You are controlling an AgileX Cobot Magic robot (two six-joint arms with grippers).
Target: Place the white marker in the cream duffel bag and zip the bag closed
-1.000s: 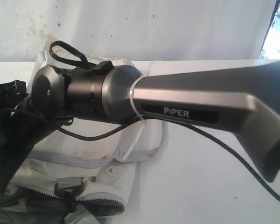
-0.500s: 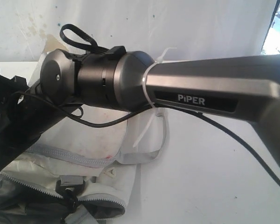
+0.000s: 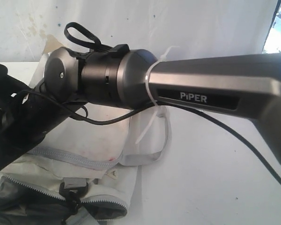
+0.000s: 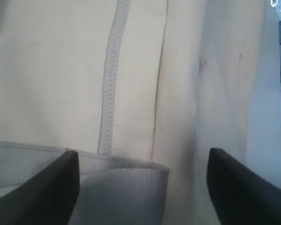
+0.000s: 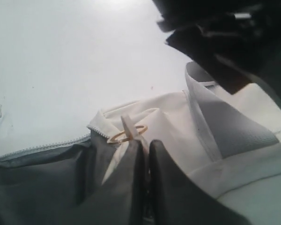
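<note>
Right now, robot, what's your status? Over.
Left tool open over cream duffel bag. Right tool shut at the zipper pull. Bag unzipped, white marker not in sight. Right arm blocks the exterior view.

Cloth and casing
The cream duffel bag is matt woven fabric, its strap ribbed webbing; the arm casing smooth, satin grey.

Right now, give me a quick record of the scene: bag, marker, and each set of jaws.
bag: cream, lying on the white table, main zipper open, grey lining showing
marker: not visible in any view
left jaws: open, over the bag's side, holding nothing
right jaws: shut on the pull tab at the opening's end
</note>
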